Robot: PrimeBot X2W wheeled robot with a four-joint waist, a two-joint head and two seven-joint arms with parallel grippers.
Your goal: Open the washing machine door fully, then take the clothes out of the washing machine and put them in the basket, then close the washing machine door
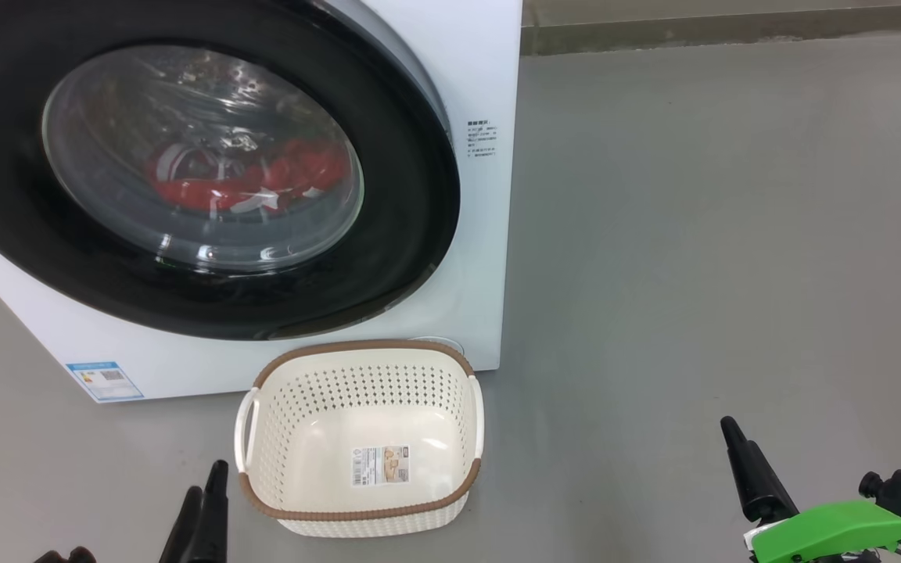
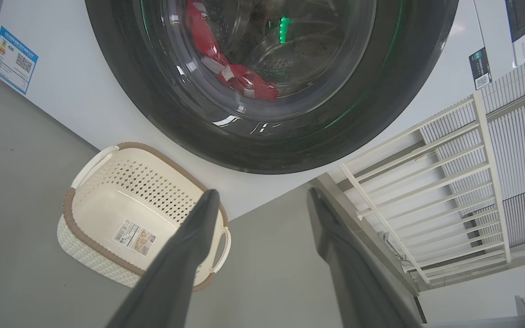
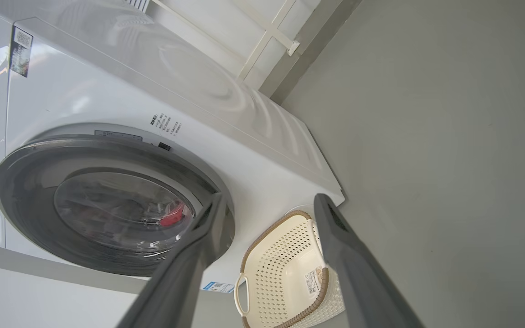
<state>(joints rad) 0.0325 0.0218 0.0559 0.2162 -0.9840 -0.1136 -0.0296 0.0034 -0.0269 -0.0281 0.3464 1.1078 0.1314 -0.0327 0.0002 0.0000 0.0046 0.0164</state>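
Washing machine door (image 1: 200, 156) well beyond left tool (image 1: 206, 481)

The head camera looks steeply down at the washing machine door (image 1: 200, 156) from close in front, while both rolled wrist cameras face it, sharing the basket (image 1: 364, 346) below it.

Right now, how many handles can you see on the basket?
2. The left handle is a white loop on the left side of the basket, and the right handle is a matching loop on the opposite side. Both sit level with the brown rim; none seems hidden.
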